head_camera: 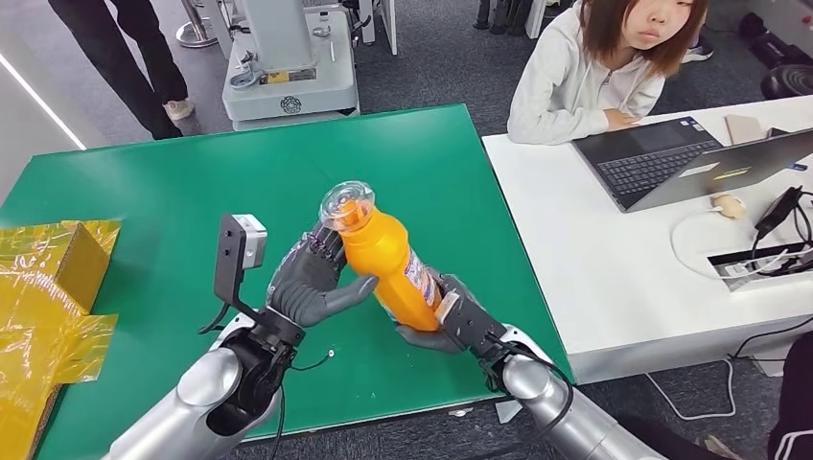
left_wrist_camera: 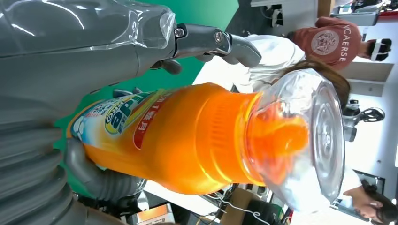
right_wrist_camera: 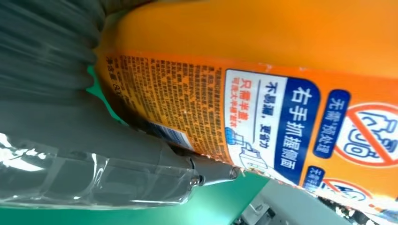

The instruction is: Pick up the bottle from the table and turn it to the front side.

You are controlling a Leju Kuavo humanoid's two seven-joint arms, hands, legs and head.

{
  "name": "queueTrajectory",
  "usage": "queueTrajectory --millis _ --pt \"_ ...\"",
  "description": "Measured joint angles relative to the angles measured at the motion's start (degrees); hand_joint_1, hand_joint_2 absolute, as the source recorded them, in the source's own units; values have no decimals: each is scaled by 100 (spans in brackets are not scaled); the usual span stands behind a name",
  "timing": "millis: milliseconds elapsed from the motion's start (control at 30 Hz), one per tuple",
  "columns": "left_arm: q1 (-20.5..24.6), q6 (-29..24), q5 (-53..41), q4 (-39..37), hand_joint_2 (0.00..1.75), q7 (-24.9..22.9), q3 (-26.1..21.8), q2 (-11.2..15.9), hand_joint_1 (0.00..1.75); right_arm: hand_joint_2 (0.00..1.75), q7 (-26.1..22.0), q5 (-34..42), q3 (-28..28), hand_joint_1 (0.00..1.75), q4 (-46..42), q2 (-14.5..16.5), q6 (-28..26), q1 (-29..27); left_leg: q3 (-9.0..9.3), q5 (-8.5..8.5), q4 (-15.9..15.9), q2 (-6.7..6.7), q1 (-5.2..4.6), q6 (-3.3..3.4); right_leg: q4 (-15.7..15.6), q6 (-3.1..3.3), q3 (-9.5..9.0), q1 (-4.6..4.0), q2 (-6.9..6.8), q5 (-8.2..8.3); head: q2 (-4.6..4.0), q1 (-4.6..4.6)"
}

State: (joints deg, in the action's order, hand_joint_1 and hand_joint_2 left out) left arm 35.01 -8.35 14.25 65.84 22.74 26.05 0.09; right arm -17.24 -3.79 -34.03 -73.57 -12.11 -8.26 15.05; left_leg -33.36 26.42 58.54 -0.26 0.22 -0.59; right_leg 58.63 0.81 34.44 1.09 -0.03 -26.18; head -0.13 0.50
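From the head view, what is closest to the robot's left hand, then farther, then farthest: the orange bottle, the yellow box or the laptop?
1. Orange bottle: touching the left hand, lifted above the green table.
2. Yellow box: at the table's left edge, on the far side from the bottle.
3. Laptop: farthest, on the white table at the right.

Left arm: silver, comes up from the lower left, bent toward the middle.
Left hand (head_camera: pixel 309 285): raised, palm turned to the right, fingers (left_wrist_camera: pixel 225 42) spread against the bottle (head_camera: pixel 383 264), thumb under its side.
Right arm: silver, enters from the lower right, reaching up and inward.
Right hand (head_camera: pixel 449 316): wrapped around the bottle's lower end, gripping it.
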Motion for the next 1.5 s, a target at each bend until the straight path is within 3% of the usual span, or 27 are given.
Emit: queueTrajectory --millis 433,1100,1233,1500 --pt "-22 -315 -354 -13 175 199 0 -13 0 175 38 -26 65 175 -116 21 52 -86 -1 0 0 0 0 0 1 0 -1 0 0 0 0 1" --pt "176 -368 -891 -446 175 79 0 -149 0 175 22 170 -392 175 306 185 401 548 -1 -2 0 0 0 0 3 0 -1 0 0 2 0 0" --pt "182 -276 -785 -482 175 32 -11 -147 173 175 -49 310 -507 175 577 232 442 754 -2 -2 0 -1 1 0 4 0 -1 0 -1 2 0 1" --pt "199 -146 -556 -539 175 10 -83 -129 175 175 -173 584 -723 175 1017 290 434 1057 -2 -2 0 -2 0 0 4 0 -1 0 -2 1 0 1"
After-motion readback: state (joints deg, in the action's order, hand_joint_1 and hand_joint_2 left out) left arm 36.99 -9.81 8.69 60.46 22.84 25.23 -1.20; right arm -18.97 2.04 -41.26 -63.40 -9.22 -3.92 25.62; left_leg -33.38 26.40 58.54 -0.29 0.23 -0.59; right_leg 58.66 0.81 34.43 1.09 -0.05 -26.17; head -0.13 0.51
